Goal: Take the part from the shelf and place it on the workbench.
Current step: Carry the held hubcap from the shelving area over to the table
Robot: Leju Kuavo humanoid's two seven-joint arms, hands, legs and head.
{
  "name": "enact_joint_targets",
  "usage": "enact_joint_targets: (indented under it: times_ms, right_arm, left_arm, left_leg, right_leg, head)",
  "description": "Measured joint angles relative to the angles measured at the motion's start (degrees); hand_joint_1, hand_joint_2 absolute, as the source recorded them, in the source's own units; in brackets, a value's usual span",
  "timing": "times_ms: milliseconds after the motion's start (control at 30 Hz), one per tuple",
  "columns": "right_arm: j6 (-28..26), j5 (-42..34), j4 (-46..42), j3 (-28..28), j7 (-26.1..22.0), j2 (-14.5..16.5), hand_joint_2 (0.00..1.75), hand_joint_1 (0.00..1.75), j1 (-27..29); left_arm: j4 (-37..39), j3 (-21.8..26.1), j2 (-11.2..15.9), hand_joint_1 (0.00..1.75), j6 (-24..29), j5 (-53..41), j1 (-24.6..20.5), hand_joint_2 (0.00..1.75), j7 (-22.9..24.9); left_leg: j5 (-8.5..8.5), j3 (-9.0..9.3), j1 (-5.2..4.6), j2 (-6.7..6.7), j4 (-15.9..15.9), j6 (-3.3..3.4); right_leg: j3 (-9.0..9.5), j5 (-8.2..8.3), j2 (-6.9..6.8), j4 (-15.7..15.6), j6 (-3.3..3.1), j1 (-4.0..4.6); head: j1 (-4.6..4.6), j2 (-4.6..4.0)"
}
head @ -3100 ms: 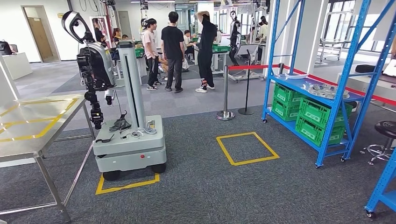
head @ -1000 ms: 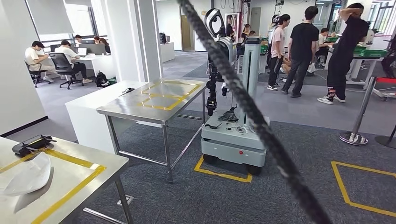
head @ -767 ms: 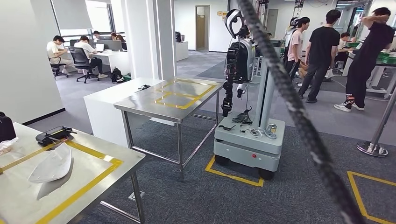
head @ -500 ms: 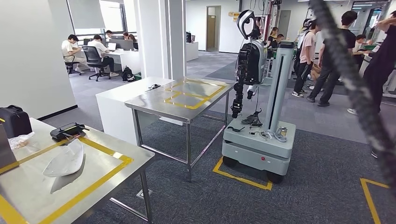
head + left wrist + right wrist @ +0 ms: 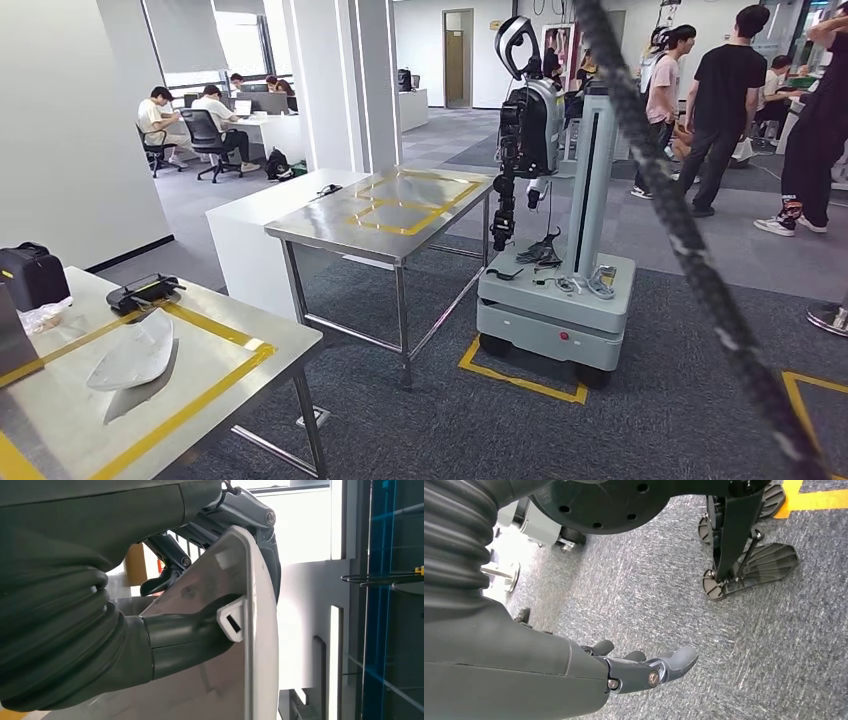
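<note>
My left hand (image 5: 200, 580) has a grey ribbed cover, thick grey thumb and screw-pinned fingers; my right hand (image 5: 644, 667) looks alike.

The head view looks forward and down from high on the robot across an office floor of grey carpet (image 5: 420, 420). A steel workbench (image 5: 215, 345) sits at the lower left of the frame, a second steel table (image 5: 400, 210) near the centre, and a dark cable (image 5: 690, 260) crosses close to the lens at the right. The left wrist view sits very close behind the left hand (image 5: 165, 630), which holds a pale part (image 5: 250, 630), and faces past it toward bright windows. The right wrist view looks down past the right hand (image 5: 644, 670) at the same grey carpet.
</note>
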Motion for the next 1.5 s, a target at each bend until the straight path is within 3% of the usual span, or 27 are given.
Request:
enact_joint_targets:
  times_ms: [133, 233, 267, 333, 367, 400, 433, 467, 533, 600, 667, 700, 767, 833, 900, 933, 967, 1033, 1100, 1233, 1500]
  right_arm:
    - [-0.04, -0.01, 0.0, 0.08, 0.05, 0.14, 1.75, 0.0, -0.09]
    - [-0.05, -0.18, 0.0, 0.09, 0.21, 0.27, 1.75, 0.0, -0.25]
    - [-0.05, -0.28, 0.0, 0.09, 0.25, 0.28, 1.75, 0.0, -0.27]
    - [-0.06, -0.45, 0.0, 0.09, 0.3, 0.29, 1.75, 0.0, -0.3]
    - [-0.07, -0.49, 0.0, 0.09, 0.31, 0.29, 1.75, 0.0, -0.29]
    - [-0.07, -0.52, 0.0, 0.08, 0.33, 0.28, 1.75, 0.0, -0.26]
    - [-0.08, -0.55, 0.0, 0.08, 0.34, 0.28, 1.75, 0.0, -0.22]
    - [-0.09, -0.56, 0.0, 0.07, 0.34, 0.27, 1.75, 0.0, -0.2]
    - [-0.1, -0.58, 0.01, 0.07, 0.36, 0.29, 1.75, 0.0, -0.21]
    - [-0.12, -0.67, 0.01, 0.08, 0.39, 0.33, 1.75, 0.0, -0.27]
    - [-0.19, -0.91, 0.01, 0.07, 0.34, 0.34, 1.75, 0.0, -0.34]
    - [-0.25, -1.18, 0.0, 0.03, 0.26, 0.34, 1.75, 0.0, -0.36]
    - [-0.45, -1.8, 0.01, -0.12, 0.19, 0.36, 1.75, 0.0, -0.36]
    - [-0.71, -2.17, 0.01, -0.36, 0.38, 0.36, 1.75, 0.0, -0.26]
    - [-0.88, -2.22, 0.0, -0.61, 0.66, 0.35, 1.75, 0.0, -0.12]
    - [-0.93, -2.22, 0.01, -0.72, 0.78, 0.35, 1.75, 0.0, -0.07]
    - [-0.94, -2.21, 0.01, -0.81, 0.85, 0.35, 1.75, 0.0, -0.07]
    - [-0.96, -2.16, 0.01, -0.94, 0.92, 0.35, 1.75, 0.0, -0.13]
    - [-0.94, -2.11, 0.01, -1.0, 0.93, 0.35, 1.75, 0.0, -0.2]
    - [-0.91, -2.02, 0.01, -1.07, 0.85, 0.33, 1.75, 0.0, -0.23]
    - [-0.74, -1.95, 0.0, -1.08, 0.19, 0.33, 1.75, 0.0, -0.24]
  left_arm:
    - [0.14, 0.19, 0.19, 1.75, -0.06, 0.03, 0.05, 1.75, 0.0]
    - [-0.03, 0.35, 0.31, 1.75, -0.44, 0.08, 0.52, 1.75, -0.04]
    - [-0.08, 0.38, 0.26, 1.75, -0.64, 0.15, 0.74, 1.75, -0.04]
    - [-0.08, 0.39, 0.07, 1.75, -0.93, 0.32, 1.26, 1.75, -0.03]
    - [-0.07, 0.39, -0.04, 1.75, -1.02, 0.39, 1.54, 1.75, -0.02]
    - [-0.06, 0.4, -0.14, 1.75, -1.05, 0.44, 1.78, 1.75, -0.02]
    - [-0.05, 0.4, -0.21, 1.75, -1.07, 0.48, 1.94, 1.75, -0.02]
    - [-0.05, 0.4, -0.26, 1.75, -1.08, 0.5, 2.03, 1.75, -0.02]
    - [-0.08, 0.4, -0.32, 1.75, -1.08, 0.5, 2.11, 1.75, -0.02]
    - [-0.08, 0.4, -0.37, 1.75, -1.12, 0.49, 2.13, 1.75, -0.03]
    - [-0.02, 0.39, -0.39, 1.75, -1.15, 0.48, 2.18, 1.75, -0.03]
    - [0.05, 0.39, -0.38, 1.75, -1.14, 0.48, 2.2, 1.75, -0.02]
    - [0.21, 0.38, -0.37, 1.75, -1.09, 0.49, 2.1, 1.75, -0.02]
    - [0.32, 0.36, -0.42, 1.75, -1.05, 0.54, 2.01, 1.75, -0.01]
    - [0.34, 0.35, -0.67, 1.75, -0.99, 0.62, 2.27, 1.75, 0.0]
    - [0.26, 0.35, -0.84, 1.75, -0.93, 0.65, 2.47, 1.75, 0.0]
    - [0.09, 0.35, -0.97, 1.75, -0.84, 0.64, 2.67, 1.75, 0.0]
    - [-0.48, 0.35, -1.09, 1.75, -0.64, 0.6, 2.97, 1.75, 0.0]
    - [-1.09, 0.36, -1.15, 1.75, -0.53, 0.56, 3.3, 1.75, 0.0]
    - [-2.19, 0.51, -1.34, 1.75, -0.45, 0.55, 4.5, 1.75, -0.01]
    - [-3.11, 0.92, -1.37, 1.75, -0.45, 0.56, 5.72, 1.75, 0.1]
  left_leg:
    - [-0.29, -0.41, -0.2, 0.0, -0.02, 0.7]
    - [0.71, 1.11, 0.41, -0.22, -2.01, 0.93]
    - [1.07, 1.57, 0.68, -0.35, -2.52, 0.89]
    - [1.18, 1.42, 0.8, -0.72, -2.46, 0.93]
    - [1.15, 1.16, 0.91, -1.04, -2.25, 0.88]
    - [1.07, 0.88, 1.07, -1.47, -1.94, 0.75]
    - [0.95, 0.6, 1.29, -1.99, -1.53, 0.52]
    - [0.75, 0.32, 1.55, -2.56, -1.0, 0.18]
    - [0.17, -0.35, 1.92, -3.59, 0.29, -0.76]
    - [-0.17, -1.04, 2.0, -4.52, 0.99, -1.71]
    - [0.04, -1.37, 2.13, -5.34, 0.8, -2.49]
    - [0.03, -1.56, 2.21, -4.93, 0.96, -2.7]
    - [-1.76, -3.11, 2.1, -2.23, 4.06, -2.77]
    - [-5.64, -6.26, 1.86, 0.45, 11.45, -2.6]
    - [-7.78, -8.53, 1.8, 0.89, 17.18, -2.48]
    - [-7.33, -8.28, 1.77, 0.94, 17.22, -2.37]
    - [-5.86, -6.82, 1.73, 1.03, 14.81, -2.22]
    - [-2.9, -2.52, 1.48, 1.56, 7.06, -1.9]
    - [-1.94, -0.1, 1.17, 1.91, 2.51, -1.57]
    - [-1.9, 0.02, 0.97, 1.61, 2.11, -1.41]
    - [-2.11, -0.03, 0.67, 1.6, 2.27, -0.5]
  right_leg:
    - [0.19, 0.0, -0.07, -0.28, 0.31, -0.1]
    - [0.29, -0.98, -0.11, 0.68, 0.93, 0.09]
    - [-0.6, -2.37, -0.04, 2.86, 1.21, 0.11]
    - [-4.2, -6.2, 0.03, 10.24, 1.85, -0.15]
    - [-5.96, -7.44, 0.04, 13.57, 2.17, -0.35]
    - [-6.9, -7.6, 0.04, 15.18, 2.47, -0.59]
    - [-6.58, -6.52, 0.1, 14.37, 2.78, -0.86]
    - [-5.08, -4.6, 0.37, 11.31, 3.08, -1.17]
    - [-1.36, -1.61, 2.26, 3.9, 3.43, -1.59]
    - [-0.07, -1.15, 3.41, 1.19, 2.76, -1.46]
    - [-0.22, -1.13, 2.48, 1.46, 1.54, -1.2]
    - [-0.22, -0.98, 1.94, 1.38, 1.03, -1.18]
    - [-0.24, -0.64, 0.91, 1.08, 0.15, -1.16]
    - [-0.37, -0.58, 0.1, 1.03, -0.28, -0.86]
    - [-0.46, -0.61, -0.62, 1.05, -0.4, -0.58]
    - [-0.45, -0.64, -0.9, 1.07, -0.42, -0.5]
    - [-0.4, -0.68, -1.11, 1.11, -0.39, -0.45]
    - [-0.3, -0.85, -1.41, 1.27, -0.11, -0.31]
    - [-0.36, -1.03, -1.56, 1.51, 0.37, -0.08]
    - [-0.24, -0.85, -1.54, 1.31, -0.56, 0.04]
    - [0.11, -0.44, -1.55, 0.41, 1.21, -0.24]
  head:
    - [-0.01, 0.0]
    - [0.02, 0.01]
    - [0.03, 0.01]
    - [0.05, 0.0]
    - [0.06, 0.0]
    - [0.06, 0.0]
    - [0.07, 0.0]
    - [0.07, 0.0]
    - [0.09, 0.0]
    - [0.07, 0.0]
    - [0.04, 0.0]
    - [0.03, 0.0]
    - [-0.04, 0.0]
    - [-0.1, 0.0]
    - [-0.1, 0.0]
    - [-0.1, 0.0]
    - [-0.1, 0.0]
    - [-0.1, 0.0]
    - [-0.08, 0.0]
    - [-0.01, 0.0]
    - [-0.01, 0.0]
